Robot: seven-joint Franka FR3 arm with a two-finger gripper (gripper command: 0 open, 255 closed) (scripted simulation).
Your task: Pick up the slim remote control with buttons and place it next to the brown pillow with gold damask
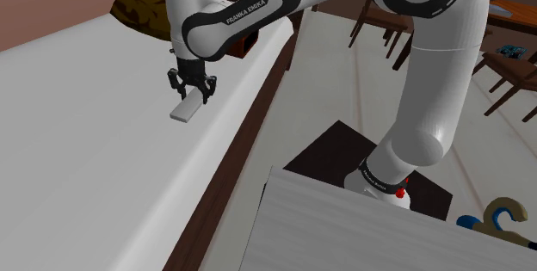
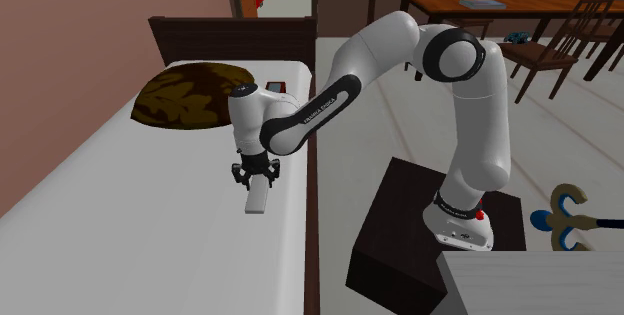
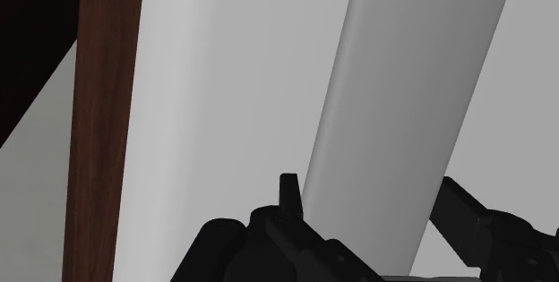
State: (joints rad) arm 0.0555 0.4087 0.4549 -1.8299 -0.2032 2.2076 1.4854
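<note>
End effector (image 1: 193, 95) clasps plain grey remote (image 1: 187, 108) (by one end) near bed (image 1: 86, 157) edge.

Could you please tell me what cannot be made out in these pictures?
Remote: its near end, wrist view, hidden behind the gripper.
Pillow: its right side, shoulder view, covered by the arm.
Blue and tan object: shoulder view, cut off by the right edge.

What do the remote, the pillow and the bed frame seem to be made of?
The remote is a plain matte grey slab with no buttons or texture drawn, so its material stays open; plastic is only a guess. The pillow looks like soft fabric, dark brown with a golden pattern. The bed frame is reddish-brown with streaky grain, so it is probably wood.
</note>
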